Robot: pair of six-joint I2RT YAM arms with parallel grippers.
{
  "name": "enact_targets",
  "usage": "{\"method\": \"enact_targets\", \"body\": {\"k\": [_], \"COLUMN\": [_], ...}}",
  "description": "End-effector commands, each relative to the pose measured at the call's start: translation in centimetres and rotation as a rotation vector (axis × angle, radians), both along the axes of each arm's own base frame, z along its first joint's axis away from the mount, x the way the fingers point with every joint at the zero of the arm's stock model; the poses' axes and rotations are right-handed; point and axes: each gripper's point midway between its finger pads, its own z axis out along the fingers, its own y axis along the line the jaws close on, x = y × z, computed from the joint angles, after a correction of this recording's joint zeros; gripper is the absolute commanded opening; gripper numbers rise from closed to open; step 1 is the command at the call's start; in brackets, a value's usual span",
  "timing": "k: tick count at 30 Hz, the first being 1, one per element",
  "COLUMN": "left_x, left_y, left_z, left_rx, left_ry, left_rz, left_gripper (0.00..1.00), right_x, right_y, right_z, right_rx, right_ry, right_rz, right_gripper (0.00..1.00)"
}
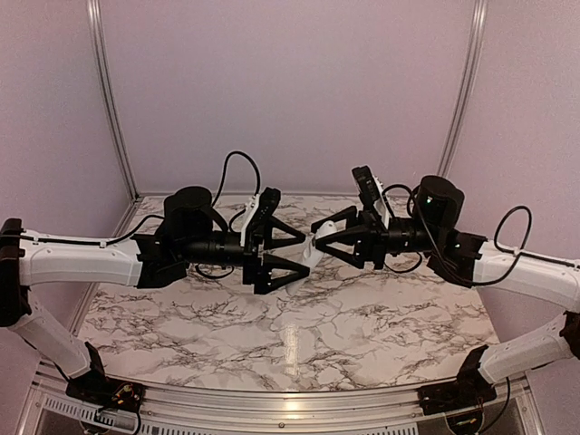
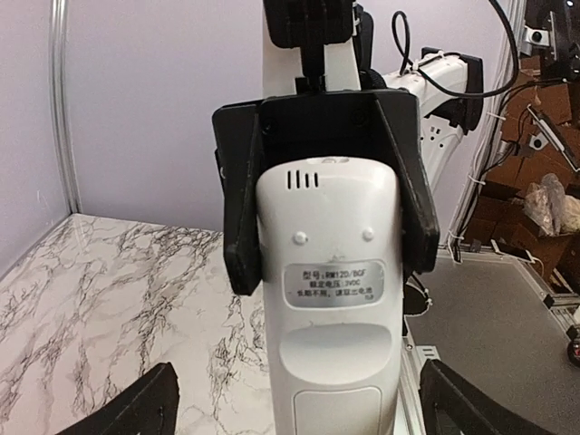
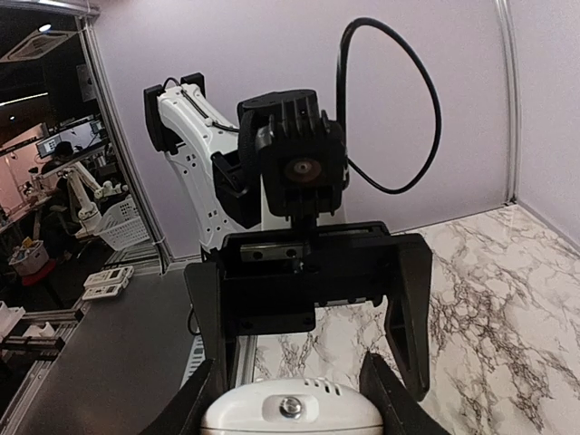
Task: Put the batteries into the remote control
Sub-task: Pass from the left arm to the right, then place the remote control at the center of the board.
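Looking through the left wrist camera, I see the back of the remote control [image 2: 326, 335] with its label [image 2: 332, 283], the right claw [image 2: 331, 263] closed on its two sides. The top camera shows only a white sliver there. The left claw [image 1: 299, 254] stands wide open just beside the remote, above the marble table [image 1: 299, 335].
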Motion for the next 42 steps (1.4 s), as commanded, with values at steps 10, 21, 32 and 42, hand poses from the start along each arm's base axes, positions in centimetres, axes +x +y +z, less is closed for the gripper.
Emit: {"method": "enact_targets", "body": {"k": [10, 21, 32, 42], "left_x": [10.9, 13.6, 13.4, 14.2], "left_y": [10.3, 15.2, 15.5, 17.9], "left_z": [-1.2, -5.4, -7.3, -9.5], "left_rx": [0.075, 0.152, 0.189, 0.238], "left_ry": [0.113, 0.204, 0.207, 0.225], "left_rz": [0.736, 0.958, 0.959, 1.09], "left_gripper": [0.99, 0.99, 0.99, 0.99], "right_x": [8.3, 10.1, 9.2, 9.6], "right_y": [1.6, 1.0, 1.3, 3.3], "right_z": [-9.5, -17.1, -23.9, -28.1], "right_rx": [-0.513, -0.89, -1.215, -1.349], "right_ry": [0.276, 0.379, 0.34, 0.304], "right_rz": [-0.315, -0.368, -0.317, -0.259], "right_gripper": [0.03, 0.04, 0.04, 0.08]}}
